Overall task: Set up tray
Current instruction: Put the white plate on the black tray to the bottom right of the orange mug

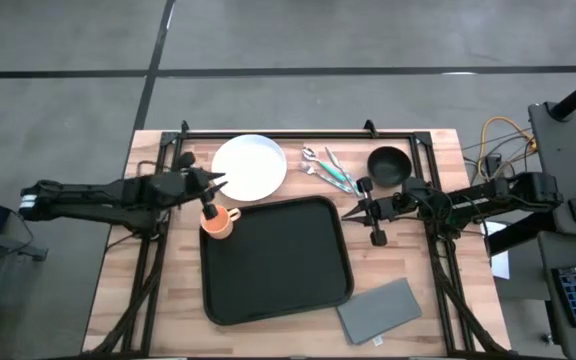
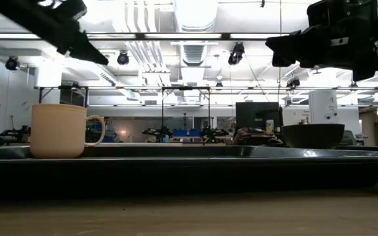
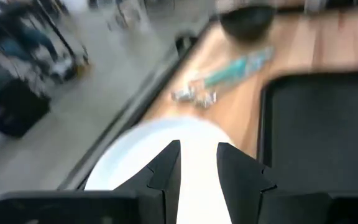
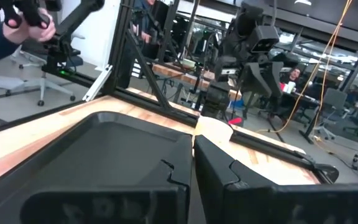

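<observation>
Black tray (image 1: 276,262) flat at lower centre of the high view, on wooden surface (image 1: 118,290). Left claw (image 1: 216,185) apart, empty, over white plate (image 1: 250,167), beside mug (image 1: 219,221). Right claw (image 1: 349,211) together, empty, at tray's right rim.

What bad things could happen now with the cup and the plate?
The left gripper hovers open over the plate, right beside the cup on the tray corner. A sideways sweep might tip the cup. Coming down badly, it might only push the plate toward the cutlery instead of gripping its rim.
</observation>
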{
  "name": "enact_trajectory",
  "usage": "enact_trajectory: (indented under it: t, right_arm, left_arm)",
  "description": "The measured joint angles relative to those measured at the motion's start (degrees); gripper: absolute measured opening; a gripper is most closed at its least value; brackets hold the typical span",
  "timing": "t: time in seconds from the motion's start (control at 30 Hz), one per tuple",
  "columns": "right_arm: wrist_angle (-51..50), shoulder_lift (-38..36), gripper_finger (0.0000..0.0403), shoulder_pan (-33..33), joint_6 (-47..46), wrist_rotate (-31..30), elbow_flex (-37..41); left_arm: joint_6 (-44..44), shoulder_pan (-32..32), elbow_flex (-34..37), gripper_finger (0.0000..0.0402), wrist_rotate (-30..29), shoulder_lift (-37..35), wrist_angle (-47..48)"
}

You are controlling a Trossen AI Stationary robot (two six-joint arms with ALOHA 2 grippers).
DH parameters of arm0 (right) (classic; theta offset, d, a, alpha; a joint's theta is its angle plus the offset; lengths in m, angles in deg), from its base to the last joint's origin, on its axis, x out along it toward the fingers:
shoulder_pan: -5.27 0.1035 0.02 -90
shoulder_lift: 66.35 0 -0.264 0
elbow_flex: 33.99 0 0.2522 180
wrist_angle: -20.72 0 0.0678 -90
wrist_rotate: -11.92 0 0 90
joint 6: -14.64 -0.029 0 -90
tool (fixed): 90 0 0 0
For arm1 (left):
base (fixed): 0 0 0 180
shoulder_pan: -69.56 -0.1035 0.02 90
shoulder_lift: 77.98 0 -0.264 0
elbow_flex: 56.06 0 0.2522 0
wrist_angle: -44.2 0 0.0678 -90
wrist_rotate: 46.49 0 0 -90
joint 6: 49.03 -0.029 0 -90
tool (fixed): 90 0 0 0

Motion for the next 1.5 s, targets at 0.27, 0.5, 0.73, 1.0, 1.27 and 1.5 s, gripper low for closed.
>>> enact_trajectory:
  t: [0.27, 0.5, 0.73, 1.0, 1.27, 1.5]
  right_arm:
    - [-0.08, 0.01, 0.0009, 0.00, -0.22, 0.00, -0.01]
    - [-0.30, 0.02, 0.0009, 0.00, -1.58, 0.02, -0.04]
    - [-0.79, 0.02, 0.0009, 0.00, -2.31, 0.02, -0.04]
    - [-1.69, 0.04, 0.0009, -0.04, -3.04, 0.03, -0.04]
    - [-1.68, 0.04, 0.0009, -0.04, -2.78, 0.04, -0.04]
    - [-1.62, 0.04, 0.0009, -0.02, -2.61, 0.04, -0.04]
  left_arm:
    - [0.11, 0.02, -12.95, 0.0085, 4.88, 19.94, 9.49]
    - [-0.22, -0.87, -21.30, 0.0085, 2.84, 37.02, 12.55]
    - [0.55, -1.54, -29.21, 0.0085, 3.03, 51.52, 15.76]
    - [4.01, -4.77, -33.33, 0.0085, 3.49, 59.18, 16.75]
    - [5.52, -8.41, -31.32, 0.0085, 9.20, 56.89, 16.20]
    - [5.49, -7.48, -31.10, 0.0085, 12.38, 56.93, 15.67]
